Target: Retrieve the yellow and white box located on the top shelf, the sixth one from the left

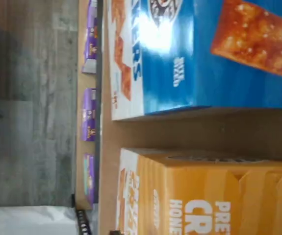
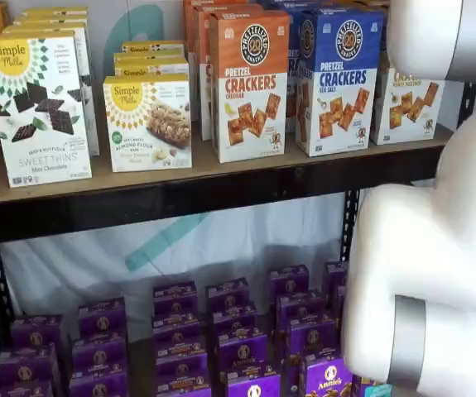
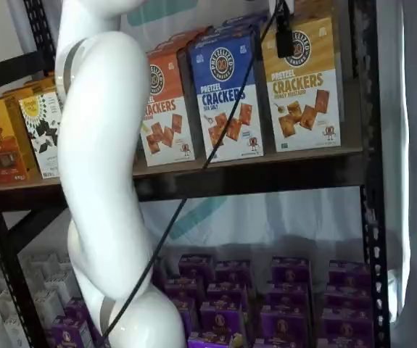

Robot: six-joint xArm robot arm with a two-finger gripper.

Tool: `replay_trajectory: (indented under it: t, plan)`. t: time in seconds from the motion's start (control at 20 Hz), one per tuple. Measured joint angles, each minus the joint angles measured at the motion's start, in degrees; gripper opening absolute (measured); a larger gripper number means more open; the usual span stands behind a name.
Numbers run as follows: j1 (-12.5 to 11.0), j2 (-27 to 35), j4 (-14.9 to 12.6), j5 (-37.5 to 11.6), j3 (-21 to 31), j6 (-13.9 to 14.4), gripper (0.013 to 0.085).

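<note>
The yellow and white box [image 3: 303, 85] stands upright on the top shelf [image 3: 266, 174], just beside the blue-topped box [image 3: 226, 98]. It is judged light, stiff and smooth-faced, best taken across its narrow sides near the top. The pincer [image 3: 283, 32] hangs before its upper face; its state cannot be told.

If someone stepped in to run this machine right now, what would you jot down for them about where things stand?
Pincer: only a dark finger and its cable show at the top edge in a shelf view, in front of the target box; open or shut cannot be told.
The yellow and white box stands upright on the top shelf, right of the blue-topped cracker box. The wrist view shows both boxes close up.
Done: the arm has reached up to the top shelf.
Left: grip the box, lift it out, carry it away.
</note>
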Motion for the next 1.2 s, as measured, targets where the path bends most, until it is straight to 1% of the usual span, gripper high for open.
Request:
replay_trajectory:
  t: [0.3,0.7,0.8,1.2]
  plan:
    - [0.0,0.1,-0.7,0.9,-0.4,-0.1,0.085]
    - [-0.3,-0.1,0.0,0.5,0.1,-0.2,0.085]
    - [-0.4,0.0,0.3,0.7,-0.1,-0.2,0.077]
    - [-0.8,0.3,0.6,0.9,-0.6,-0.4,0.077]
